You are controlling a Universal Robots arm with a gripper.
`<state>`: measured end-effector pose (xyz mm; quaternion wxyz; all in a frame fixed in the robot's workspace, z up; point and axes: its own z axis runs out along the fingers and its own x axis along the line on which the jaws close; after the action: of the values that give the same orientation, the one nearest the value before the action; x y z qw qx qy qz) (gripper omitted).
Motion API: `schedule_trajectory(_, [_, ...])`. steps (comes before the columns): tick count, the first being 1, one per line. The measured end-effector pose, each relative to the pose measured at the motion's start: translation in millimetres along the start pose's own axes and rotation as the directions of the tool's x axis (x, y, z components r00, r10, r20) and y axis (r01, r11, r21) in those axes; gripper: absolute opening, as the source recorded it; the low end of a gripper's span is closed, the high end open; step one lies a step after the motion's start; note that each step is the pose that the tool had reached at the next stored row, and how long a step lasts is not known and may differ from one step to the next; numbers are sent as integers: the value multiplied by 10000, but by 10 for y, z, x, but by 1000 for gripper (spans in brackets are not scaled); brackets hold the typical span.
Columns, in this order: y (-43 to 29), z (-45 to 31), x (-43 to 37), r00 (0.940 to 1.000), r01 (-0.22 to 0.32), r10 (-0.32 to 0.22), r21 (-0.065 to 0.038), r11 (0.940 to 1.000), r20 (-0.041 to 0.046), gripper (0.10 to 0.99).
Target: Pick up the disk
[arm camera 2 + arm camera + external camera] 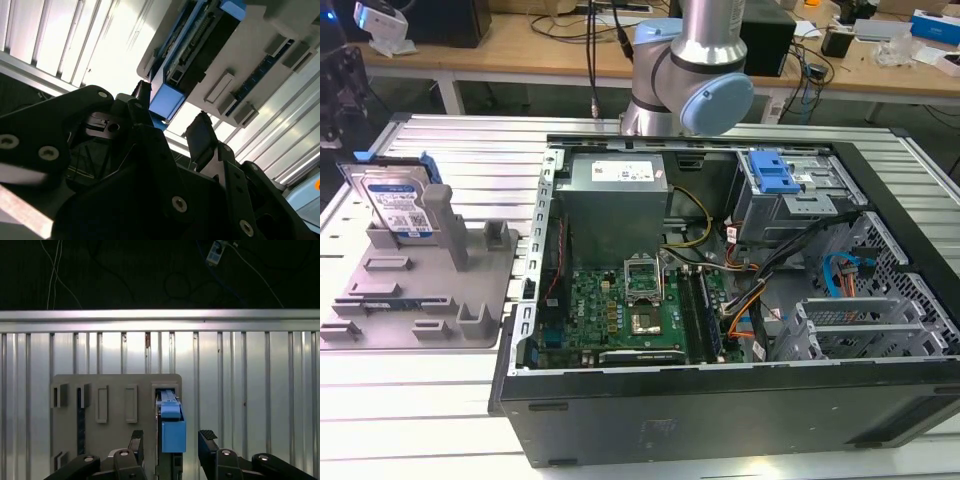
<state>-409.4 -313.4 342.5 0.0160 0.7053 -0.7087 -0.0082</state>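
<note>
The disk (398, 205) stands on edge in a slot of the grey tray (420, 290), at the exterior view's left. It is silver, with a white-and-blue label and blue side rails. In the first wrist view I look down on the disk's (171, 422) blue top edge and the tray (116, 405). My gripper (172, 436) is open, with one black finger (137, 439) on each side of the disk's line and clear of it. The second wrist view shows the same open gripper (172, 106) near the disk's (166, 99) blue end.
An open black computer case (720, 410) fills the exterior view's middle and right, with a green motherboard (620, 305), a grey power supply (615, 190) and a blue latch (772, 172) on a metal cage. Everything sits on a ribbed metal table (420, 400). The arm's blue-capped joint (715, 100) rises behind the case.
</note>
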Motion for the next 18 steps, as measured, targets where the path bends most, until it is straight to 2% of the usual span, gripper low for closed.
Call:
schedule_trajectory(6, [-2, 69, -1, 10000, -1, 1, 1, 10000, -3, 557])
schedule_trajectory(18, [-5, 152, 25, 10000, -1, 1, 19, 10000, 13, 557])
